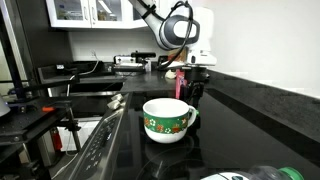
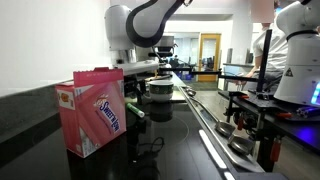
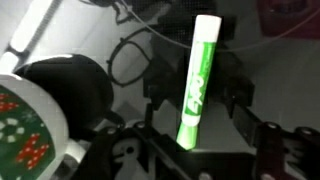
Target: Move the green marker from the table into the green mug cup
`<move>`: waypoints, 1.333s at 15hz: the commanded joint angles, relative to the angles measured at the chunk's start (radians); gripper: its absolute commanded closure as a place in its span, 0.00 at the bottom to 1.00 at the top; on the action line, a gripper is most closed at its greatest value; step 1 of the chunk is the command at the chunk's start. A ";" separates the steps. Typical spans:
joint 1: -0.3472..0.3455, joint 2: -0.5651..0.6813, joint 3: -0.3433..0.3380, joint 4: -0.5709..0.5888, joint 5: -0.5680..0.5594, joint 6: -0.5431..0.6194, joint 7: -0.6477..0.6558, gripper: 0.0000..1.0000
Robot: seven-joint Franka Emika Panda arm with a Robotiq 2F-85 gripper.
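Spread open, the tool (image 3: 197, 95) hangs low over the desk (image 1: 250, 120) with one dark finger (image 3: 152, 92) on each side of the green marker (image 3: 200, 60). Neither finger appears to touch it. The marker lies flat on the glossy black surface, its length running across the line between the fingers. That alignment looks deliberate, since closing would pinch the slim barrel across its narrow width, near its middle, where it should hang balanced. In the wrist view the green mug cup (image 3: 20, 125) sits close by at the lower left. In an exterior view the mug (image 1: 165, 125) stands upright in front of the lowered tool (image 1: 195, 85), handle to one side and wide mouth facing up. Judging from that, only a short lift and carry would be needed. As far as that view shows, its white inside holds nothing, and the marker is not yet in it. A pink box (image 2: 95, 115) stands upright on the desk near one camera and off to the side of the area under the arm (image 2: 140, 30), so the marker can be made out just beside it. The likely risks are the round marker rolling as the fingers close, or its end catching the white rim on the way in.
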 commanded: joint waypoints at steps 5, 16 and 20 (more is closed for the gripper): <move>0.014 -0.031 -0.026 -0.047 0.066 0.048 0.002 0.71; 0.077 -0.144 -0.038 -0.109 0.046 0.045 0.025 0.95; 0.196 -0.280 -0.160 -0.215 -0.123 0.110 0.214 0.95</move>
